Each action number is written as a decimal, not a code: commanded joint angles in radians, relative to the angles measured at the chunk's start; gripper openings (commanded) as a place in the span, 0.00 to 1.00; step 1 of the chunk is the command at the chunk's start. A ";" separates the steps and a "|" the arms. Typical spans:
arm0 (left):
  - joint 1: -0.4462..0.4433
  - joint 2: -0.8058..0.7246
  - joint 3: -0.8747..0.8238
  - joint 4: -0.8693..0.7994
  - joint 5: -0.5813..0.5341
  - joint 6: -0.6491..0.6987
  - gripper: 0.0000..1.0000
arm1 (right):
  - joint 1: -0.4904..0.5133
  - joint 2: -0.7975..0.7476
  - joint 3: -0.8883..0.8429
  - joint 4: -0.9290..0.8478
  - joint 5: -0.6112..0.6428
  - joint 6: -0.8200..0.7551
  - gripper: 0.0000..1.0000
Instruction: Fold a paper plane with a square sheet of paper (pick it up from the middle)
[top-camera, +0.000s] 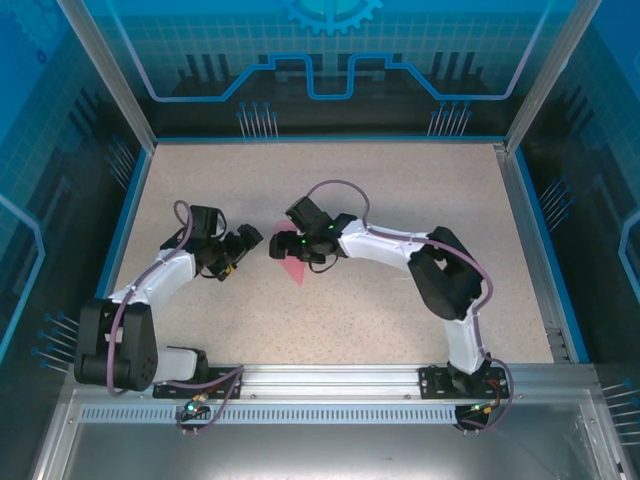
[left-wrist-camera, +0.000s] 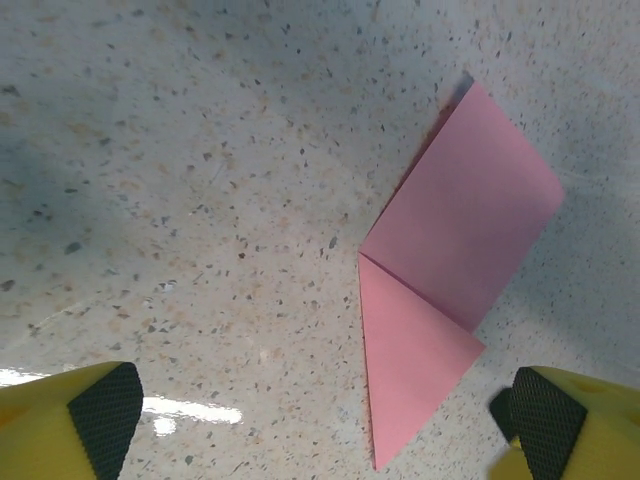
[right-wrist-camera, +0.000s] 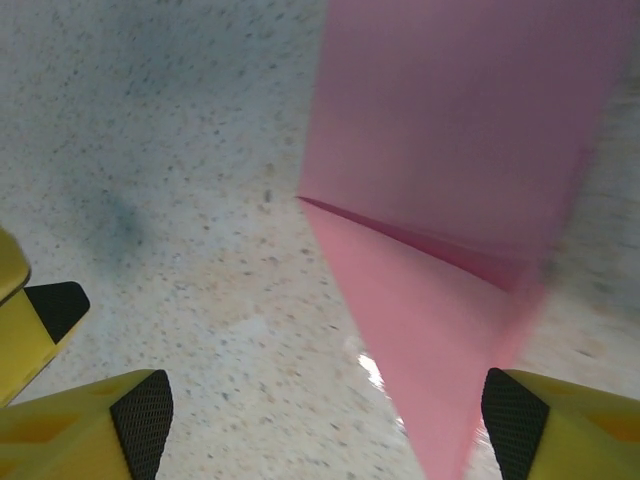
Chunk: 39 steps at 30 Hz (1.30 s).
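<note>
Pink sheet of paper (left-wrist-camera: 455, 240) lying folded under the open right gripper

So the paper is down on the speckled table (top-camera: 420, 200), pretty much mid-table, right under the right gripper. It's not a flat square: in the left wrist view there's a wider four-sided panel up top and a triangular part below it that tapers to a sharp point, with a clear crease where the two meet. One edge of the upper panel looks doubled, with a thin shadow along it.

Left gripper (left-wrist-camera: 325, 415) hangs just above the table with its jaws spread wide, holding nothing. The paper's pointed end sits between its yellow fingers, closer to the one at the right edge of that view, not touching either black pad (left-wrist-camera: 105, 415).

Right gripper (right-wrist-camera: 320, 415) is spread wide too, nothing pinched. From its wrist cam the paper is close up and blurry, with the tip running down just beside one fingertip (right-wrist-camera: 515, 420). Can't tell if it actually touches.

From the top camera both grippers point at each other over the paper.
</note>
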 joint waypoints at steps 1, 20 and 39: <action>0.031 -0.031 -0.015 0.020 -0.005 -0.023 0.98 | 0.015 0.059 0.053 0.017 -0.082 0.041 0.84; 0.044 0.062 0.005 0.075 0.130 0.004 0.99 | -0.061 -0.017 -0.142 -0.313 -0.104 -0.451 0.81; -0.106 0.164 0.024 0.182 0.249 -0.018 0.98 | -0.141 -0.336 -0.522 0.175 -0.032 -0.021 0.75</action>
